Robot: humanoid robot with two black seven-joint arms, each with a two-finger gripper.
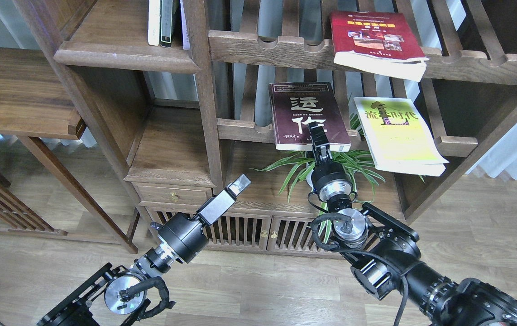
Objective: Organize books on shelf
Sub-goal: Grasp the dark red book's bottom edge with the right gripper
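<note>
The dark maroon book (301, 113) with big white characters lies flat on a slatted rack, its front edge overhanging. My right gripper (318, 138) reaches up onto that front edge; its dark fingers overlap the cover and I cannot tell whether they grip it. The yellow-green book (396, 133) lies tilted on the same rack to the right, overhanging. The red book (374, 38) lies on the upper slatted rack. The solid brown shelf (122, 52) is at the upper left. My left gripper (239, 182) hangs empty, low and left of the maroon book, seen side-on.
Thin white- and dark-spined books (161, 22) stand at the shelf's right end against a post (204, 90). A green potted plant (299, 170) sits under the rack, right behind my right wrist. A low cabinet (240, 226) and a side table (18, 95) stand below and left.
</note>
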